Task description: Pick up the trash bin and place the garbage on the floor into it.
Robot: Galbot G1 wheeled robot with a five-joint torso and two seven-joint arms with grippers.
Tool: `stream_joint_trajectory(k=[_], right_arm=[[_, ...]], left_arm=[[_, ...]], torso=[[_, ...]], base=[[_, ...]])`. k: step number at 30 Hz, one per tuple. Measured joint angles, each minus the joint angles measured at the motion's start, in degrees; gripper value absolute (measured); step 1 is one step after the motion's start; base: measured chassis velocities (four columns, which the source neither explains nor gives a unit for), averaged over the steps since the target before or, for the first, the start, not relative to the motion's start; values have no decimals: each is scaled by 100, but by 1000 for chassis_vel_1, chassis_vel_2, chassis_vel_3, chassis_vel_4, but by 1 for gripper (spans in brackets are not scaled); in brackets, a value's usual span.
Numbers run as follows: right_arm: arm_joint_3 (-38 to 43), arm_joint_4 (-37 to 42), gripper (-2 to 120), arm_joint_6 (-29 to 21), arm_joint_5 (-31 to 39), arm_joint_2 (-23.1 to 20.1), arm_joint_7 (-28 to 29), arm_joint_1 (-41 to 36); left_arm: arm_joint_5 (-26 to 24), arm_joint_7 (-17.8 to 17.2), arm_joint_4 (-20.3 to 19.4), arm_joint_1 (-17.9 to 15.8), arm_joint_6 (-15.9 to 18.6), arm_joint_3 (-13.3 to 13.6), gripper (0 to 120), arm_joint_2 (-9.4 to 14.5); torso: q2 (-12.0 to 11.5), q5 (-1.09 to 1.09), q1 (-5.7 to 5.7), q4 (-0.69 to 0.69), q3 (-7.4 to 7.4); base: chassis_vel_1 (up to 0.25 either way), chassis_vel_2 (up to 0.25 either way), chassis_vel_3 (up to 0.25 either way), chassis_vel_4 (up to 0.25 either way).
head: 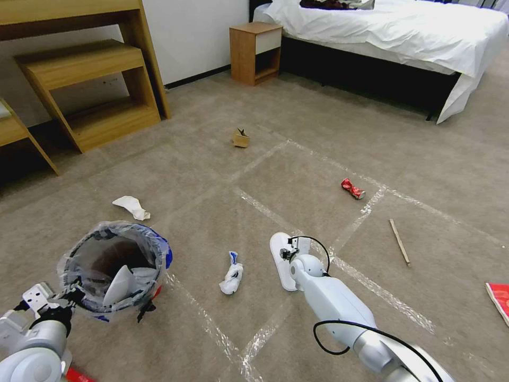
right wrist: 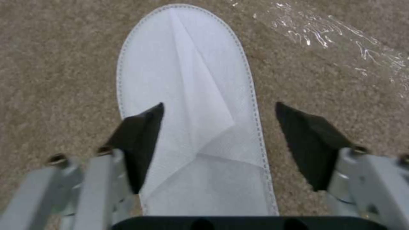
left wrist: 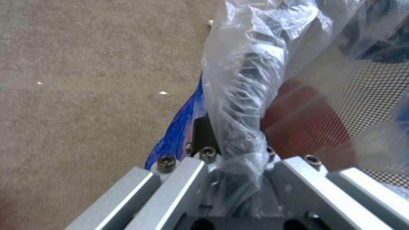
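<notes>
The black trash bin [head: 114,265] with its clear liner [left wrist: 243,80] hangs at the lower left, and my left gripper [head: 74,297] [left wrist: 230,140] is shut on its rim. A white slipper [head: 121,284] lies inside it. My right gripper [head: 289,250] [right wrist: 219,106] is open just above another white slipper [head: 280,260] [right wrist: 191,89] on the carpet floor [head: 212,175], one black finger [right wrist: 140,140] over it and the other past its right edge. More garbage lies around: a white wad [head: 131,207], a white and blue wad [head: 231,273], a cardboard scrap [head: 240,138], a red can [head: 352,188], a stick [head: 400,241] and a red wrapper [head: 498,300].
Shiny tape strips [head: 297,223] cross the carpet. A wooden desk and shelves [head: 90,85] stand at the far left, a nightstand [head: 255,52] at the back wall, and a bed [head: 403,37] at the far right. Something red [head: 79,375] lies beside my left arm.
</notes>
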Motion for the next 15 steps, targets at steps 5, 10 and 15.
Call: stream_joint_trajectory(k=[5, 10, 15], right_arm=[[53, -172, 91, 57, -40, 53, -83, 24], [113, -407, 85, 170, -160, 188, -223, 58], [141, -540, 77, 250, -236, 296, -313, 85]], left_arm=[[5, 0, -1, -8, -2, 20, 1, -5], [6, 5, -36, 36, -6, 18, 1, -2], [4, 12, -54, 50, -16, 11, 1, -10]], torso=[[0, 0, 0, 0, 0], [0, 0, 0, 0, 0], [0, 0, 0, 0, 0]], base=[[0, 0, 0, 0], [0, 0, 0, 0], [0, 0, 0, 0]])
